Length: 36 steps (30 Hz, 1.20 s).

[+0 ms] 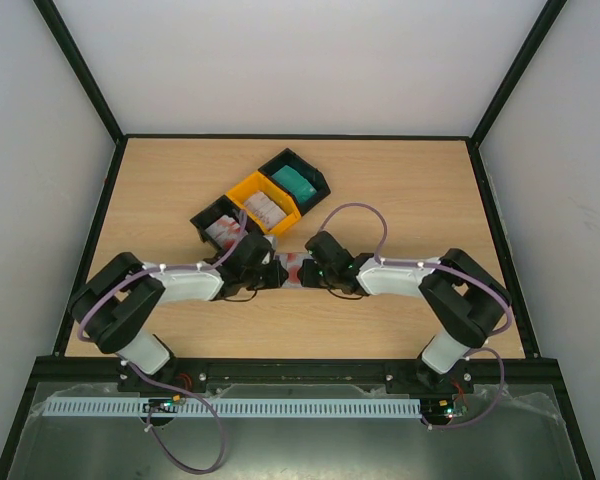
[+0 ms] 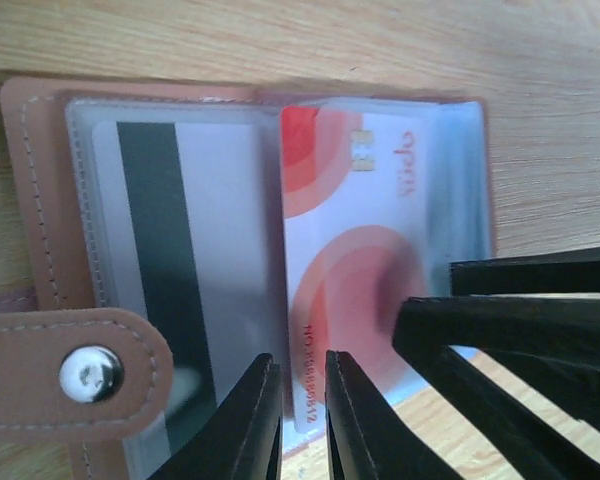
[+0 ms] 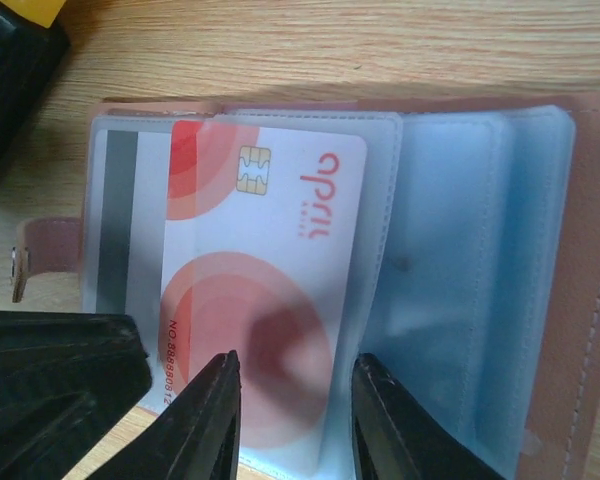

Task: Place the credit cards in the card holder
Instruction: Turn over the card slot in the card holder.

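Note:
The pinkish-brown card holder (image 2: 30, 200) lies open on the table between both grippers (image 1: 290, 270), its leather edge also showing in the right wrist view (image 3: 592, 300). A red-and-white credit card (image 2: 350, 200) sits partly inside a clear pocket (image 3: 270, 230). Another card with a dark stripe (image 2: 160, 250) is in the neighbouring pocket. My left gripper (image 2: 302, 360) hovers over the red-and-white card's corner, its jaws a narrow gap apart and holding nothing. My right gripper (image 3: 296, 360) is open over the same card. Its black fingers (image 2: 500, 320) rest on or just above the card.
Three bins stand in a row behind the holder: a black one with red-and-white cards (image 1: 220, 230), a yellow one with pale cards (image 1: 265, 207), and a black one with teal cards (image 1: 298, 181). The holder's snap tab (image 2: 90, 372) sticks out at its side.

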Available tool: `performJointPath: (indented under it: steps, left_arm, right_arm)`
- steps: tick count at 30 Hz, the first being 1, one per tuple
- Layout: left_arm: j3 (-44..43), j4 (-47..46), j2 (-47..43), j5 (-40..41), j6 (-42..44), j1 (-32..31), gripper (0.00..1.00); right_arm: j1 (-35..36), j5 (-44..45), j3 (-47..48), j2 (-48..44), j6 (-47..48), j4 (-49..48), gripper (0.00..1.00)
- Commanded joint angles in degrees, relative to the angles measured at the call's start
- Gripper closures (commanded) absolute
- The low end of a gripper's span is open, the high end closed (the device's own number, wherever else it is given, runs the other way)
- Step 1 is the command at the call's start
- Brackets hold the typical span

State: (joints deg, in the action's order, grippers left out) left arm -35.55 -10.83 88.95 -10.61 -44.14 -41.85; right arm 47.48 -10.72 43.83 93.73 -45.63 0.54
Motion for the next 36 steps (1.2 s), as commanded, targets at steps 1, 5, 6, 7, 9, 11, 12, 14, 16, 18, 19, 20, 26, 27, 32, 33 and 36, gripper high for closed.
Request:
performJointPath:
  steps: [1,5,6,7,9,11,12,14,16,18,19,20,26,27,32,33,36]
  left_arm:
    - [-1.02,0.49,2.50,1.47,1.21,-0.50,0.85]
    - [-0.19,-0.81,3.92,-0.08,0.99,-0.74,0.86]
    - [-0.21,-1.10,4.39,-0.51,0.87,-0.84,0.87]
    - [-0.19,-1.35,4.84,-1.02,0.83,-0.87,0.88]
    - [-0.20,-2.07,5.61,-1.95,0.89,-0.95,0.88]
    - [-0.35,-2.38,5.99,-2.66,1.23,-0.96,0.88]
    - [-0.43,-2.43,5.98,-2.91,1.63,-1.03,0.88]
    - [-0.62,-2.45,5.75,-3.10,2.22,-1.05,0.87]
    - [-0.87,-2.33,5.67,-3.19,2.78,-1.05,0.86]
    - [-1.28,-1.97,5.92,-3.19,3.15,-1.00,0.86]
    - [-1.47,-1.92,6.11,-3.23,3.21,-1.04,0.86]
    - [-1.63,-1.91,6.33,-3.34,3.32,-1.04,0.86]
    - [-1.56,-2.24,6.77,-4.27,3.26,-1.05,0.86]
    - [-1.51,-2.28,6.82,-4.32,3.19,-1.05,0.86]
    - [-0.93,-3.04,7.62,-4.33,1.99,-1.03,0.86]
    - [-0.83,-3.12,7.75,-4.25,1.85,-1.00,0.86]
    - [-0.51,-3.24,7.85,-4.13,1.58,-1.05,0.86]
  right_arm:
    - [-0.78,-2.02,-2.05,-1.37,0.32,-2.39,0.69]
    - [-1.84,-4.87,-2.79,-1.70,0.07,-5.31,0.69]
    - [-2.11,-5.49,-3.08,-1.83,-0.21,-6.01,0.69]
    - [-2.51,-6.17,-3.60,-2.12,-0.62,-6.97,0.69]
    - [-3.33,-7.94,-4.87,-2.68,-1.58,-9.20,0.69]
    - [-4.00,-8.91,-6.25,-3.50,-2.43,-11.49,0.69]
    - [-4.28,-9.39,-7.01,-4.00,-2.75,-12.62,0.69]
    - [-4.91,-10.33,-8.60,-4.64,-3.67,-15.05,0.68]
    - [-5.68,-11.93,-10.01,-4.77,-4.56,-17.54,0.69]
    - [-6.51,-13.41,-11.39,-4.67,-5.70,-19.96,0.69]
    - [-6.87,-14.09,-12.14,-4.61,-6.34,-21.16,0.69]
    - [-7.22,-14.75,-13.06,-4.56,-7.01,-22.62,0.69]
    - [-7.99,-18.47,-16.64,-3.43,-10.58,-32.02,0.69]
    - [-7.95,-19.33,-17.08,-3.12,-11.11,-33.47,0.69]
    - [-7.95,-21.85,-18.42,-1.11,-14.20,-39.71,0.71]
    - [-7.98,-21.98,-18.70,-0.81,-14.75,-40.71,0.71]
    - [-7.98,-20.98,-19.01,-0.41,-14.92,-40.95,0.71]
